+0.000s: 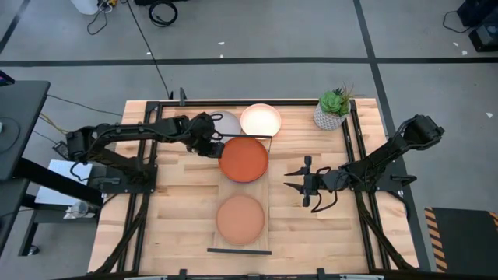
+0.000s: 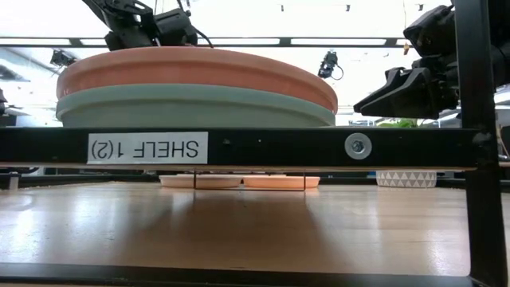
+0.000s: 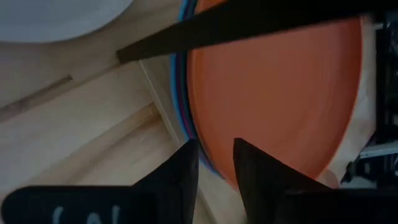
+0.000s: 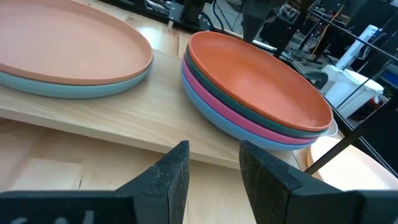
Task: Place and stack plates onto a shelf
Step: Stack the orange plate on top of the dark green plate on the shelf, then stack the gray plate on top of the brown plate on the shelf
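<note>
**A:** While you look down from above, where do the plates stand?

**B:** On the shelf [image 1: 243,185] you have two stacks. The orange plate [image 1: 243,159] tops the far stack, with dark teal, magenta and blue rims showing under it in the right wrist view. The peach plate [image 1: 240,218] tops the near stack, over a pale blue-grey one. The cream plate [image 1: 261,119] and the grey plate [image 1: 226,121] lie on the table [image 1: 179,210], beyond the shelf's far end, not yet stacked.

**A:** And your arms?

**B:** Your left gripper [image 1: 213,145] sits at the orange plate's rim; its wrist view shows the jaws slightly apart, straddling the rim edge rather than pinching it. Your right gripper [image 1: 299,181] waits over the table just beside the shelf, jaws partly open, holding nothing.

**A:** How will a plate handle?

**B:** I judge them light, stiff and smooth, probably plastic, so unlikely to break but apt to slip. Take one by the raised rim, jaws across the lip, since the flat middle offers no hold. Expect a loose plate to slide on the one below.

**A:** Any writing?

**B:** In the low view a white label [image 2: 147,147] on the shelf's black end frame reads "SHELF 1(2)", upside down.
</note>
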Controlling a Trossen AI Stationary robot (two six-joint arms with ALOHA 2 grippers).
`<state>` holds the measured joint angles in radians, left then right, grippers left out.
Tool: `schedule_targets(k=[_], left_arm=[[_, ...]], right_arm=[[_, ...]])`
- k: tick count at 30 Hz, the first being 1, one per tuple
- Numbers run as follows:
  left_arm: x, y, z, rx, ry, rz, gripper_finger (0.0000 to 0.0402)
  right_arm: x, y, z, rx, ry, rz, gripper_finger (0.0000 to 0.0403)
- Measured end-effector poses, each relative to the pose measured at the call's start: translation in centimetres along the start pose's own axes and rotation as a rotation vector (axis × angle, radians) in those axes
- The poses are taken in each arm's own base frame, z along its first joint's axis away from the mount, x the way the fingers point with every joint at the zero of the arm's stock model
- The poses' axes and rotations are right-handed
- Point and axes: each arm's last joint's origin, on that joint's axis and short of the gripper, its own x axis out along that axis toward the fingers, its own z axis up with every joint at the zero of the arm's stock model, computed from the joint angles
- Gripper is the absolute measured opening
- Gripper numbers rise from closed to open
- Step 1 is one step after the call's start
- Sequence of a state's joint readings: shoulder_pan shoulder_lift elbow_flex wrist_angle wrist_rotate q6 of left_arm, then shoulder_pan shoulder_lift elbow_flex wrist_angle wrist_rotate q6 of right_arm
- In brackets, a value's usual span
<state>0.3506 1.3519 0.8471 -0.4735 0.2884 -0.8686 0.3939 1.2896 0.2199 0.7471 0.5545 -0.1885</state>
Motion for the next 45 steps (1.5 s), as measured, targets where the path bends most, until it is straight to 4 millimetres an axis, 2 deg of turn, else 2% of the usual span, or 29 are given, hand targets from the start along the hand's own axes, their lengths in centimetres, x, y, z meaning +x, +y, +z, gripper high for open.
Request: schedule_targets(k=[6,15,18,27,32,39,45], left_arm=[[-1.2,-0.1,-0.7,0.111,-0.004,0.017,0.0105],[-3.3,-1.9,-2.9,0.382,-0.088,-0.009,0.0105],[-3.3,-1.9,-3.8,0.499,-0.082,0.056,0.0105],[-3.3,-0.1,-5.5,0.603,-0.012,0.373,0.0105],[-3.2,0.4,-4.3,0.602,-0.06,0.408,0.0104],[-2.7,2.4,-1.1,0.597,-0.047,0.436,0.0084],[-1.1,3.9,1.7,0.736,-0.034,0.471,0.0074]], right_arm=[[0.0,0.1,0.6,0.041,-0.064,0.059,0.0146],[0.7,0.4,0.4,0.105,-0.095,0.058,0.0146],[1.4,0.5,0.1,0.113,-0.108,0.042,0.0146],[2.2,0.7,-0.4,0.1,-0.109,0.026,0.0146],[2.1,0.7,-0.4,0.098,-0.111,0.023,0.0146],[2.1,0.7,-0.4,0.057,-0.111,0.02,0.0146],[2.1,0.6,-0.5,0.016,-0.096,-0.002,0.0146]])
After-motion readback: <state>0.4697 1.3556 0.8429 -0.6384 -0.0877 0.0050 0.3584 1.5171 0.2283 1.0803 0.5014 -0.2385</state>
